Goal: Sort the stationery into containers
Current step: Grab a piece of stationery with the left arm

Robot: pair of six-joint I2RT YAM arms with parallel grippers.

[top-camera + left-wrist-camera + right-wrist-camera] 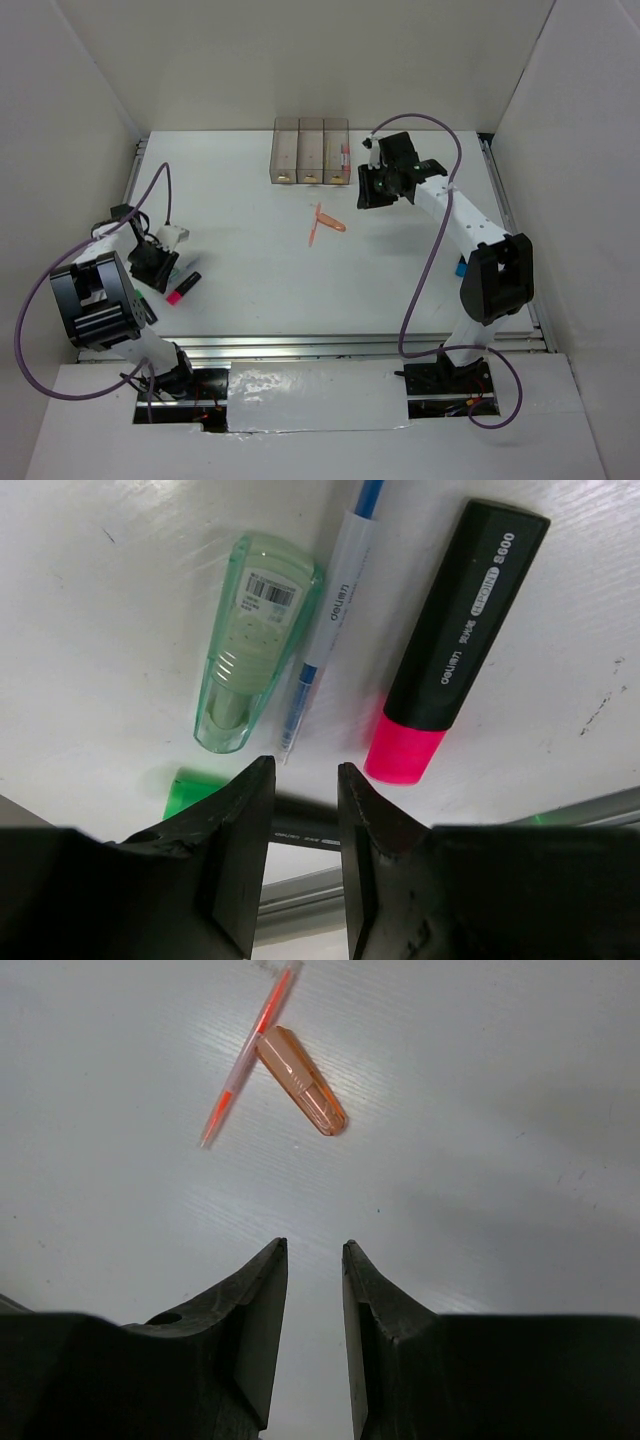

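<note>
Left gripper [300, 770]: jaws a narrow gap apart, clamped on nothing. It hangs low over the table [250, 290] at its near-left corner. Just beyond the fingertips three items lie side by side, close but apart. These are a pale green correction tape [255, 630], a blue pen [335, 590] and a pink highlighter [455, 640] with a black body. A dark marker [300, 825] lies crosswise under the fingers, mostly hidden. The metal rail [600, 805] of the table's near edge runs close behind this group, so room is tight on that side.

Right gripper [313, 1250]: jaws a narrow gap apart, nothing between them. It is over bare table, just beside the right end of the bins [310, 150]. The three bins are joined in a row near the back edge.

A thin orange pen [245, 1055] and a stubby orange correction tape [300, 1080] touch at one end, forming a V. They lie mid-table, well apart from bins, walls and both grippers — open surface on every side.

A blue object [461, 267] shows beside the right arm, too hidden to identify.
</note>
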